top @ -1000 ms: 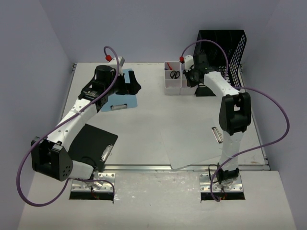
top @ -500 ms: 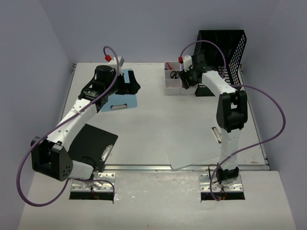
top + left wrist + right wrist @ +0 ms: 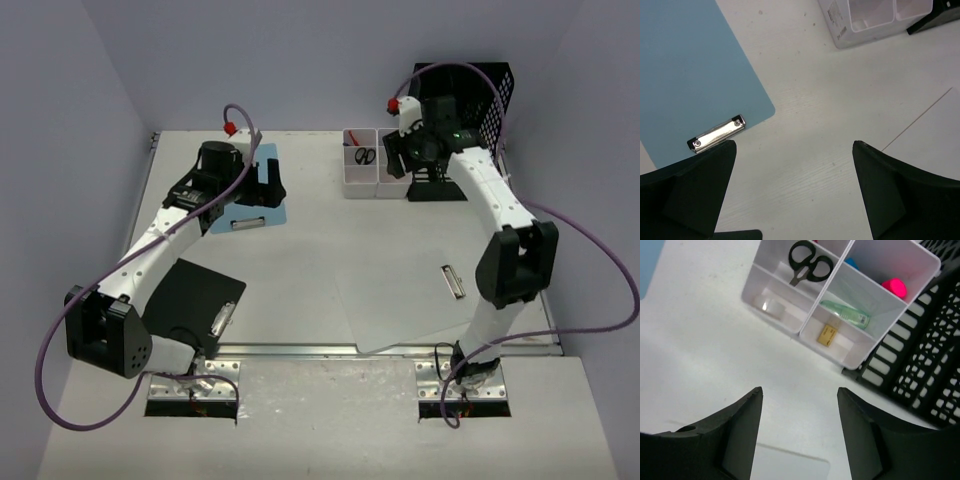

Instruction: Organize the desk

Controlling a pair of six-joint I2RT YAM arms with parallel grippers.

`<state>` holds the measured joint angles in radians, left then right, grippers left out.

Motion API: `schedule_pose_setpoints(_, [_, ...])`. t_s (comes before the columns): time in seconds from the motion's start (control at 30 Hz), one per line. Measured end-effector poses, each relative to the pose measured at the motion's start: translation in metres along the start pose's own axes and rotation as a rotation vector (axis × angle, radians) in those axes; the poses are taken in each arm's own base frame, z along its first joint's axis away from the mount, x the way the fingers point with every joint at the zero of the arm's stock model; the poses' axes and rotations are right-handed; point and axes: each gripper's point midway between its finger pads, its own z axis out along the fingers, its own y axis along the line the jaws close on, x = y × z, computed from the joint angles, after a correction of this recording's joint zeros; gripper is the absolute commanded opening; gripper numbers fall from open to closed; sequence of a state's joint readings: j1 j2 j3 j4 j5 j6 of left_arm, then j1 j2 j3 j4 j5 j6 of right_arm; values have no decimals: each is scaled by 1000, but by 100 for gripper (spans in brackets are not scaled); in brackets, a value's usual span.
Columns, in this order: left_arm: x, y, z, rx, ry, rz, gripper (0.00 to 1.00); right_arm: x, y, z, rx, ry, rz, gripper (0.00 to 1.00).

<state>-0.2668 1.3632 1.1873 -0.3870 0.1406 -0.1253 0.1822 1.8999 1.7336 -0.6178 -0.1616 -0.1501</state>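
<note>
The desk point(image 3: 320, 240) is an off-white tabletop with a metal rail at its near edge. My left gripper point(image 3: 266, 186) hovers open over the lower edge of a light blue clipboard point(image 3: 690, 75), close to its metal clip point(image 3: 717, 135); nothing sits between its black fingers point(image 3: 700, 190). My right gripper point(image 3: 397, 166) hangs open and empty above the desk, just in front of the white compartment bins point(image 3: 805, 327). The bins hold black scissors point(image 3: 810, 267), a green item point(image 3: 846, 313), a small yellow item point(image 3: 827, 335) and something pink point(image 3: 895, 287).
A black mesh file rack point(image 3: 470, 95) stands behind and right of the bins. A black clipboard point(image 3: 195, 298) lies at the near left. A clear clipboard point(image 3: 400, 300) with a metal clip point(image 3: 452, 282) lies at the near right, reaching the rail.
The right gripper has gone from shut to open and pulled up and away from the bins, its elbow swinging to the right. The left gripper has shifted slightly over the blue clipboard.
</note>
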Motion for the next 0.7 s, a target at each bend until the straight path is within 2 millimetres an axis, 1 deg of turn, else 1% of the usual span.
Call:
schedule_pose_setpoints(0.03, [2, -1, 0, 13, 4, 18, 100, -2, 4, -18, -7, -21, 0, 59])
schedule_pose_setpoints(0.1, [13, -1, -1, 29, 25, 47, 100, 8, 11, -52, -28, -28, 14, 56])
schedule_pose_setpoints(0.13, [19, -1, -3, 32, 35, 59, 100, 19, 13, -67, -32, -23, 26, 55])
schedule_pose_setpoints(0.17, [23, 0, -4, 32, 44, 67, 100, 36, 12, -79, -33, -7, 43, 54])
schedule_pose_setpoints(0.2, [25, 1, -4, 32, 48, 71, 100, 57, 11, -87, -29, 25, 65, 52])
schedule_pose_setpoints(0.23, [25, 1, -5, 31, 48, 79, 100, 84, 10, -92, -24, 66, 89, 52])
schedule_pose_setpoints(0.27, [24, 1, -5, 31, 45, 85, 100, 115, 11, -97, -26, 134, 120, 52])
schedule_pose_setpoints(0.3, [24, 1, -6, 32, 42, 89, 100, 136, 12, -98, -26, 180, 142, 52])
schedule_pose_setpoints(0.33, [23, 1, -6, 33, 38, 93, 100, 172, 14, -100, -28, 256, 175, 52])
schedule_pose_setpoints(0.37, [22, 1, -6, 34, 35, 95, 100, 202, 17, -100, -27, 321, 198, 53])
schedule_pose_setpoints(0.47, [21, 0, -6, 37, 28, 99, 100, 274, 32, -110, -37, 486, 256, 57])
schedule_pose_setpoints(0.5, [22, 0, -6, 37, 30, 99, 100, 290, 35, -114, -36, 520, 272, 61])
schedule_pose_setpoints(0.53, [22, 0, -7, 38, 29, 99, 100, 303, 38, -118, -34, 549, 287, 62])
schedule_pose_setpoints(0.57, [23, 0, -6, 40, 27, 100, 100, 310, 38, -120, -27, 559, 292, 62])
schedule_pose_setpoints(0.63, [25, 0, -7, 42, 31, 100, 100, 316, 34, -120, -3, 556, 293, 62])
schedule_pose_setpoints(0.7, [27, 0, -6, 44, 35, 101, 100, 317, 28, -118, 16, 543, 288, 62])
